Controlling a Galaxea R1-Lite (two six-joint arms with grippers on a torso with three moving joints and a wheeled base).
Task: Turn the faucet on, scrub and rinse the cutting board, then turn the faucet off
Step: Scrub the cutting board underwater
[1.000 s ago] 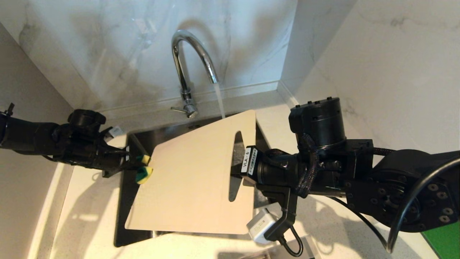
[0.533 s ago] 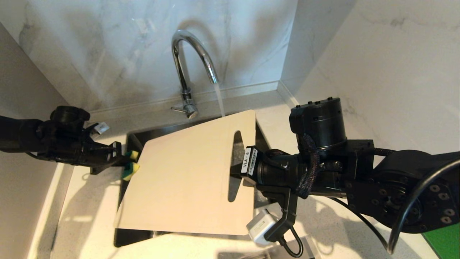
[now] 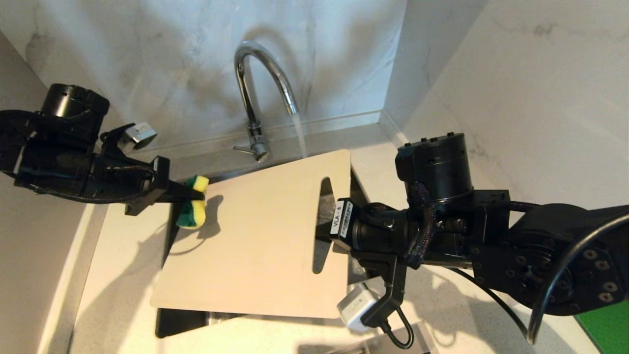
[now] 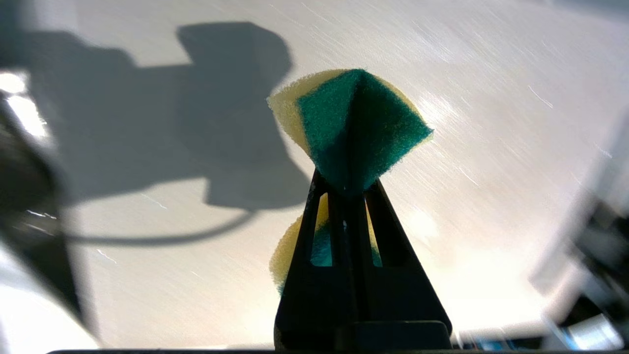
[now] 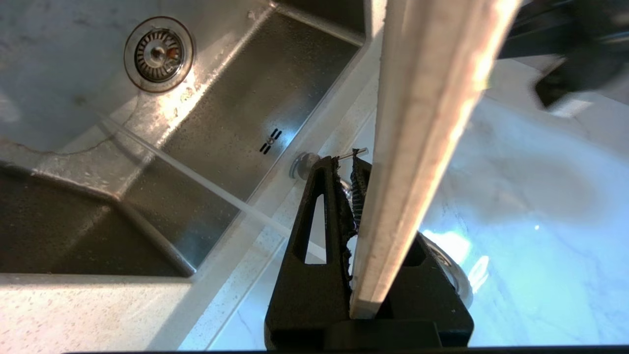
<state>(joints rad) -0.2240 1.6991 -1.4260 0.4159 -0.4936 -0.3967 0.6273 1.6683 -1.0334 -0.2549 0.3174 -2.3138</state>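
Two grippers busy: left gripper (image 3: 196, 194) clamped on sponge (image 3: 193, 209) above cutting board (image 3: 255, 236); right gripper (image 3: 322, 231) pinching board's slotted end.

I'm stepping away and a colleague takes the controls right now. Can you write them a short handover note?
Left gripper: shut on the sponge, at the cutting board's left end, over its face.
Right gripper: shut on the board's edge by the handle slot, holding it over the sink.
Faucet: on; the stream falls past the board's far edge into the sink.
Done: water on, sponge and board in hand.
Left: scrub, rinse, turn the faucet off.
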